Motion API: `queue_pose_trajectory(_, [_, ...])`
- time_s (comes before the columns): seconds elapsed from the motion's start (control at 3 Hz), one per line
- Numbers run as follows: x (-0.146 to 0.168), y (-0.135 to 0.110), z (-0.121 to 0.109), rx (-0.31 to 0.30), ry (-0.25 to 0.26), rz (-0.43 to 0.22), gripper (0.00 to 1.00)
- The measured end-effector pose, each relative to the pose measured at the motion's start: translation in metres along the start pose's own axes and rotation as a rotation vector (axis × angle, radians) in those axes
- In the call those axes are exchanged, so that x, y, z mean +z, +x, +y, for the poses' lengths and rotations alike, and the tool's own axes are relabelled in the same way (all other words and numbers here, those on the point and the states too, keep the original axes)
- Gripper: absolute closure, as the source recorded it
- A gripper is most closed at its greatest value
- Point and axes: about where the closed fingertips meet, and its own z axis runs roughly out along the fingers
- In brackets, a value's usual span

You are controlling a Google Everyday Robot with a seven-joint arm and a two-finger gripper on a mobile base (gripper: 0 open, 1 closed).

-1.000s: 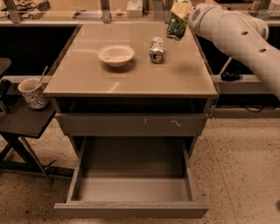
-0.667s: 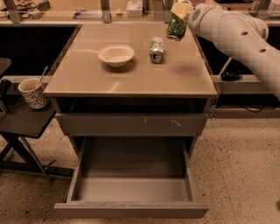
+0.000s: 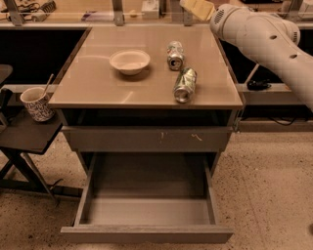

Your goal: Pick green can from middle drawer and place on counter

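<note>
The green can point(image 3: 185, 84) lies on its side on the tan counter point(image 3: 98, 83), near the front right edge, its silver end toward me. My gripper point(image 3: 198, 8) is high at the counter's back right, partly cut off by the top edge, open and empty, well behind the can. The middle drawer point(image 3: 146, 211) is pulled out below with nothing showing on its grey floor.
A paler silver-white can point(image 3: 174, 54) lies behind the green can. A white bowl point(image 3: 129, 61) sits mid-counter. The scratched drawer front point(image 3: 146, 139) is shut. A patterned cup point(image 3: 37, 103) with a spoon stands on the dark side table point(image 3: 24, 134) at left.
The green can has left my gripper and now lies on the counter's front right. The gripper stays high at the back right. The view has not shifted.
</note>
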Motion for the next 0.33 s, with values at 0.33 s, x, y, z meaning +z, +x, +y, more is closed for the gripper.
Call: queue_pose_trajectory(0.33, [0.0,0.0,0.0,0.0,0.0,0.0,0.0])
